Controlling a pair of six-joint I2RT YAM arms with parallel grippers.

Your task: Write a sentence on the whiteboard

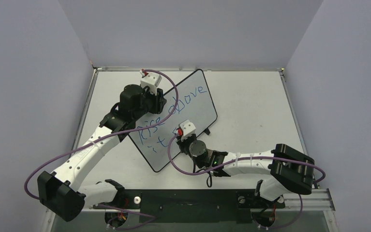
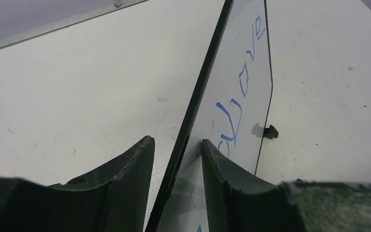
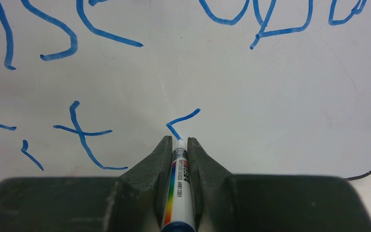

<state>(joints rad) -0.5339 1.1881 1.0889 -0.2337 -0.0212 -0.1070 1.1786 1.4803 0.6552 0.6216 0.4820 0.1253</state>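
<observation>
Clearly the writing step is in hand, partway through line 2. The whiteboard (image 1: pixel 200 111) stands propped up near the middle of the table (image 1: pixel 251 106), its long edges running in the top view from about 1 o'clock down to 7 o'clock. The left gripper (image 2: pixel 177 140) straddles the board's top edge on the 11 o'clock side, with the black frame between its 2 fingers and 1 pad lying on the written face. It reads as pinching the board to steady it, though the back finger's contact is hard to confirm. The right gripper (image 3: pixel 179 138) is pressed together on a white marker (image 3: pixel 178 179). The marker's tip touches the board at the lower end of a short fresh stroke (image 3: pixel 181 121) that hooks up toward 1 o'clock. Of the sentence (image 1: pixel 190 95), "Rise above" fills line 1 and "it" sits at 9 o'clock of the tip, so I judge that a new word has only just begun. The next move calls for dragging the tip on with light, even pressure to finish this letter. The hand then needs to shift toward 3 o'clock, where the board is bare, while the left arm braces the panel so it neither tips back nor slides.
</observation>
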